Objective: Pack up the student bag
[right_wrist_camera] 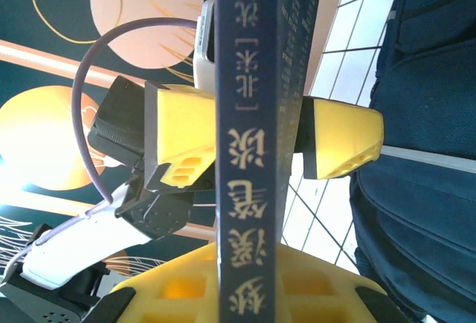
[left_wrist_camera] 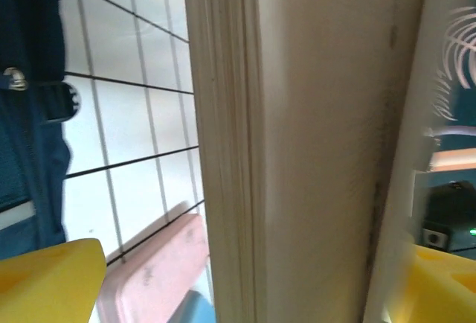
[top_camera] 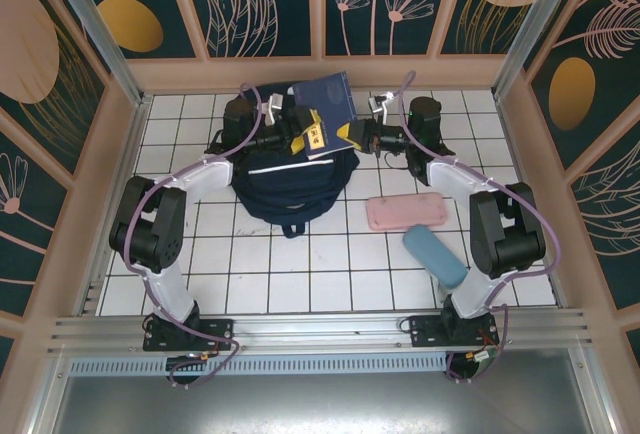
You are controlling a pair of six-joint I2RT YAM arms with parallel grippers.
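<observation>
- You have the student bag lying flat on the desk, straps toward the arm bases and its top end toward the back wall.
- A navy book with yellow print is over the top end of the bag, held up and not yet inside it.
- Your right pincer is clamped on the book from the bag's right side. In the right wrist view the spine runs straight up out of its own yellow fingers.
- Your left pincer stands wide open astride the same book, one finger on each side, and grips nothing.
- Whether the bag's mouth is open under the book, you cannot tell from these views.
- Nothing shows as packed. A pink case lies just right of the bag, and a blue case lies beyond it, further from the bag.
- By my judgement you are early in the job, with the book to go in first and both cases to follow.
</observation>
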